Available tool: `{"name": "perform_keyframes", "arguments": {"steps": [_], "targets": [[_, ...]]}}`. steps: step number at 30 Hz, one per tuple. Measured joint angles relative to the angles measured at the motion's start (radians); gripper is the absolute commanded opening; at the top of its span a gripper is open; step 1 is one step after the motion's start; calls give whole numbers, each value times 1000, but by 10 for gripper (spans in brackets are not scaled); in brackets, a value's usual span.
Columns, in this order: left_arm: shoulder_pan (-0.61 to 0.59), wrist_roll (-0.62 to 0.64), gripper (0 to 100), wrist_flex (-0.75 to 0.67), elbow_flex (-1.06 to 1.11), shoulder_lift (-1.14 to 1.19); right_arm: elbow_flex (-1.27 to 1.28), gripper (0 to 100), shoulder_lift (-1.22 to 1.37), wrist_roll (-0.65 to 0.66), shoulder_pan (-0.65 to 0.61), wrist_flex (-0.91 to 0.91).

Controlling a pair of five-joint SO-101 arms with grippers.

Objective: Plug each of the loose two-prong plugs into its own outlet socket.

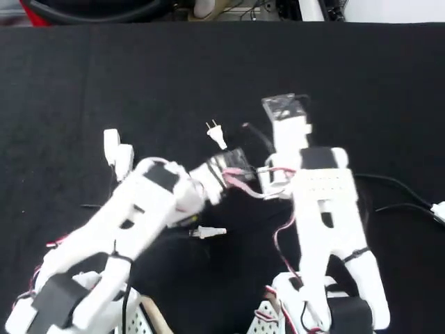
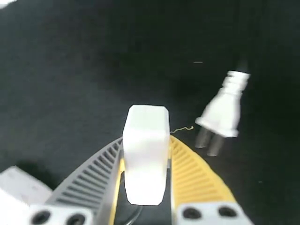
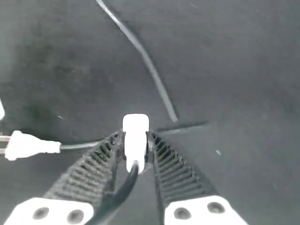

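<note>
My left gripper (image 2: 145, 140) is shut on a white socket block (image 2: 145, 154) that stands up between its grey and yellow fingers. A loose white two-prong plug (image 2: 222, 110) lies just beyond it on the black cloth. My right gripper (image 3: 135, 136) is shut on a small white connector (image 3: 136, 129) with a black cable running out of it. Another white plug (image 3: 23, 145) lies off to one side. From above, the left gripper (image 1: 229, 167) sits mid-table and the right gripper (image 1: 284, 106) farther back, with one plug (image 1: 217, 133) between them and one (image 1: 208, 232) nearer the front.
A white socket piece (image 1: 115, 149) lies at the left beside the left arm. Black cables (image 1: 396, 184) trail across the cloth at the right, and a white part (image 1: 438, 209) shows at the right edge. A thin cable (image 3: 145, 61) runs ahead of the right gripper.
</note>
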Motion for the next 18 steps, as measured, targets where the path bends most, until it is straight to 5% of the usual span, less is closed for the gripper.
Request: {"name": "perform_keyframes", "arguments": {"steps": [8,14,18], "targets": [[152,-2,53,-68,71,-32,-26,11,0,8,101,32],[157,-2,314,-112,71,-32,-26,12,0,8,104,32],[157,-2,338,-118,71,-32,-26,12,0,8,104,32]]}}
